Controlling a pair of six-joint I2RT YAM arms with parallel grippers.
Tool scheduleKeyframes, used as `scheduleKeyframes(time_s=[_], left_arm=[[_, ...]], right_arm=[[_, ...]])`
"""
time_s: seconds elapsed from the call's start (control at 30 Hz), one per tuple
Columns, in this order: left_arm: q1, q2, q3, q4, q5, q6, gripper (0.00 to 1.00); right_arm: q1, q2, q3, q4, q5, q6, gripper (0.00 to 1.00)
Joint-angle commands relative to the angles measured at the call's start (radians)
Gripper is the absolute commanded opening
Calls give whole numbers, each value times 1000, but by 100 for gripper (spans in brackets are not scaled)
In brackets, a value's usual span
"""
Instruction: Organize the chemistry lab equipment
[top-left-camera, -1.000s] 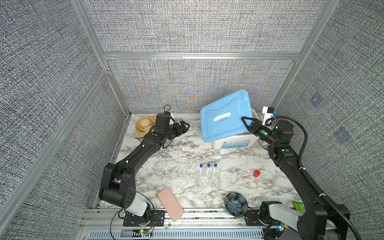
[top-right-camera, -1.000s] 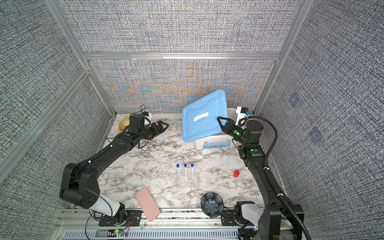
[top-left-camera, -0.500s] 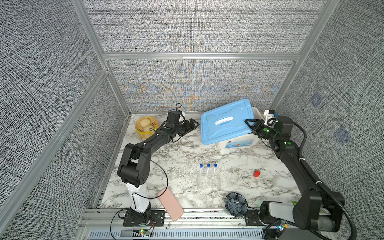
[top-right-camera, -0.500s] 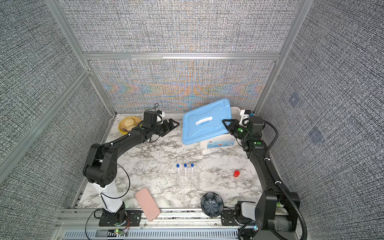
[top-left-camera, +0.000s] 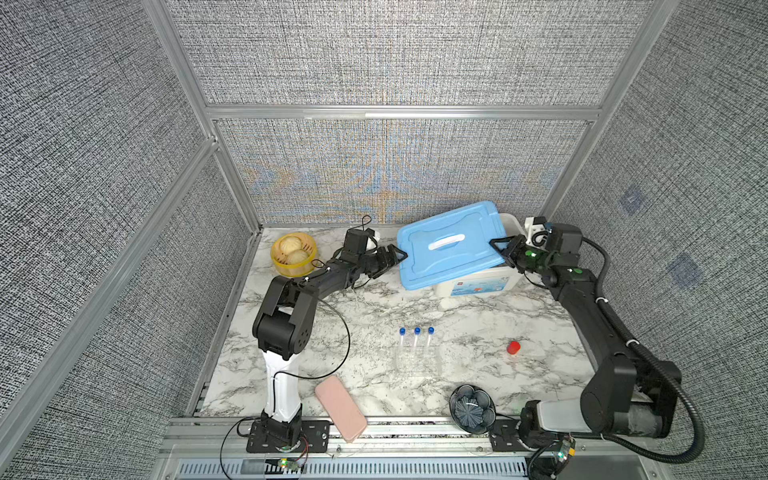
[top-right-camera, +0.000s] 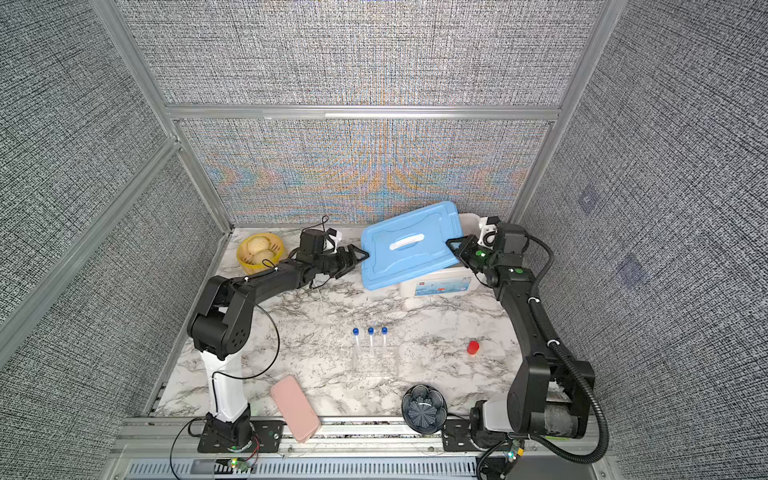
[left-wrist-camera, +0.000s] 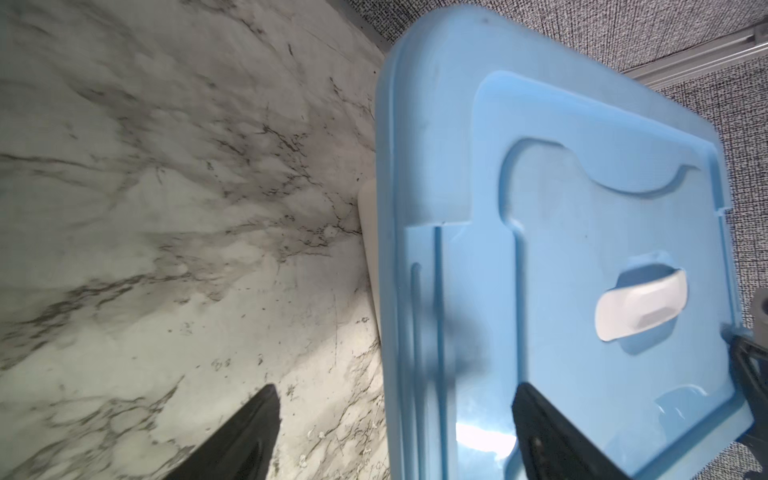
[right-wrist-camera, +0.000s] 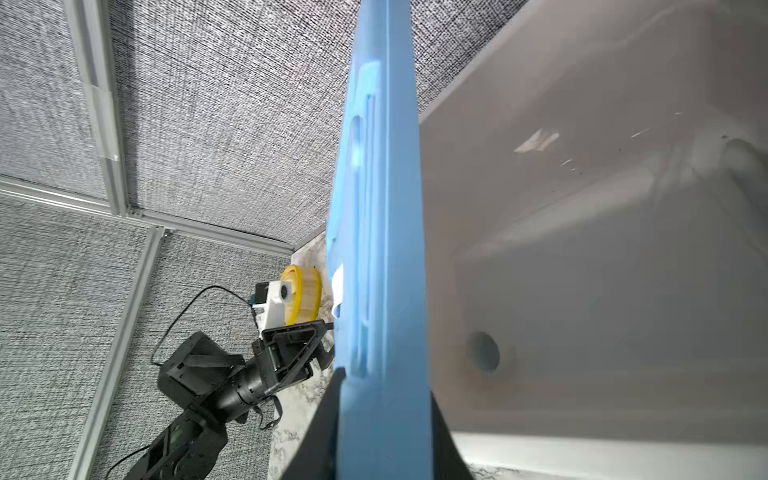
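Observation:
Three clear tubes with blue caps stand upright in a small clear rack mid-table, far from both grippers. At the back, a blue lid lies tilted over a white bin. My right gripper is shut on the lid's right edge. My left gripper is open, its fingers either side of the lid's left edge. A small round cup-like thing sits inside the bin.
A yellow steamer basket with buns stands at the back left, behind the left arm. A pink flat case overhangs the front edge. A small red cap lies to the right, and a dark flower-shaped dish sits at the front right.
The blue lid has dropped from a steep tilt to a flatter lie over the bin. My left arm has reached right, bringing its open gripper to the lid's left edge.

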Motion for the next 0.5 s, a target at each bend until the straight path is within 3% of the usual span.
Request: scheduleKeyframes(time_s=[0.0,0.47], left_arm=[[-5,5,1,60,27,-4,88],[-9,-25,10,38,-2,13,77]], right_arm=[[-5,13,7,-108,129,-126,27],[-1,73,126,-340,372,-361,53]])
